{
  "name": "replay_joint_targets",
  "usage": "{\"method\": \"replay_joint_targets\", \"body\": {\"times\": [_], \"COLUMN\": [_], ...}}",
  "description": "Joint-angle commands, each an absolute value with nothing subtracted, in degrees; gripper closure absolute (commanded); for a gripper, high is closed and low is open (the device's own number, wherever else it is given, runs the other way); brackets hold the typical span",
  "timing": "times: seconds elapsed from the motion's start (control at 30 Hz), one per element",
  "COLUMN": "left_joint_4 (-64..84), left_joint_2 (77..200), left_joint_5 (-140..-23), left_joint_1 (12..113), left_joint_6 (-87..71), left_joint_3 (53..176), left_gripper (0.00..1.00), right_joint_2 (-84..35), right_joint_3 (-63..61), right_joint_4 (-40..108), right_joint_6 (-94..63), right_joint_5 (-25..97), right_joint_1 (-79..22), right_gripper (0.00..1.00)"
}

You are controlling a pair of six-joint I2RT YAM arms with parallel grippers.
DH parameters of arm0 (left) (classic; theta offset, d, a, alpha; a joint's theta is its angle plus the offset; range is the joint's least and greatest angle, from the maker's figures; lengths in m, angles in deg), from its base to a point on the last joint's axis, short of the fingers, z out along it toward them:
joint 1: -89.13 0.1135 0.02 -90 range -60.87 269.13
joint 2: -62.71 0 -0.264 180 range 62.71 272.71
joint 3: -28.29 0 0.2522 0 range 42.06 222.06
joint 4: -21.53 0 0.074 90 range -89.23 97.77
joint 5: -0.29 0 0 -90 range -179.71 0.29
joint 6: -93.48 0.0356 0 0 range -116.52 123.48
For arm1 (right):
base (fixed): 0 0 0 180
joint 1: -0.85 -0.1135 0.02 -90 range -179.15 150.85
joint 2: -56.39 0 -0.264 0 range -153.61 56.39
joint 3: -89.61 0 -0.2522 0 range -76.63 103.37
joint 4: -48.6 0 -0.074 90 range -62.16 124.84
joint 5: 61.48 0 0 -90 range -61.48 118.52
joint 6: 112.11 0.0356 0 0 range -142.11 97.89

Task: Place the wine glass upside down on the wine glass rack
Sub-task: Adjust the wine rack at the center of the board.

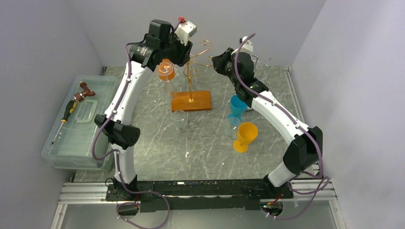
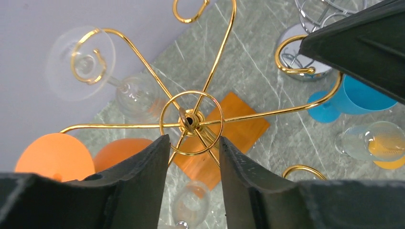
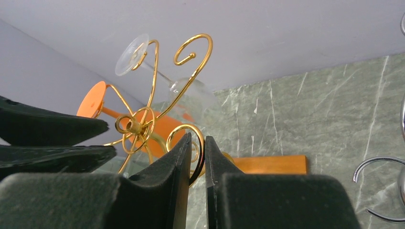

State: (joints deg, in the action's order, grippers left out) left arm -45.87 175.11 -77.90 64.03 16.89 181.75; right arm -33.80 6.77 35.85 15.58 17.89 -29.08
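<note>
Three glasses hang bowl-down on wine glass rack (image 1: pixel 191 101), far centre of table (image 1: pixel 157 143): orange wine glass (image 1: pixel 166 71) on rack's left branch, clear glass (image 2: pixel 133 100) on branch beyond, another clear glass in front. Left jaws half apart above rack hub, holding nothing. Right jaws nearly closed, pinching one gilt curl of rack. Glass judged light, rigid, slick, brittle. Grip at stem, never bowl rim. Foot appears seated in wire slot.

Orange wine glass (image 1: pixel 166 71) (inverted) on gold rack (image 2: pixel 191 120)
</note>
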Motion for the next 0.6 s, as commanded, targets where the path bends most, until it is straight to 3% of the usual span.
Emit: {"method": "replay_joint_targets", "body": {"times": [0.0, 0.17, 0.37, 0.57], "left_joint_4": [-48.63, -50.19, -49.64, -49.81], "left_joint_2": [176.68, 177.86, 179.37, 182.02], "left_joint_5": [-77.03, -77.49, -78.65, -79.21], "left_joint_1": [64.12, 64.08, 64.12, 64.17], "left_joint_6": [14.65, 15.12, 16.68, 17.21], "left_joint_3": [185.35, 185.72, 186.57, 187.81], "left_gripper": [0.55, 0.62, 0.8, 0.85], "right_joint_2": [-35.55, -35.37, -34.14, -31.93], "right_joint_3": [3.32, 2.81, 0.36, -2.68], "right_joint_4": [26.7, 26.99, 28.26, 30.02], "right_joint_6": [14.63, 14.71, 16.51, 18.37], "right_joint_5": [24.82, 24.91, 25.06, 25.1], "right_joint_1": [-31.4, -31.39, -31.36, -31.86], "right_gripper": [1.0, 1.0, 1.0, 1.0]}}
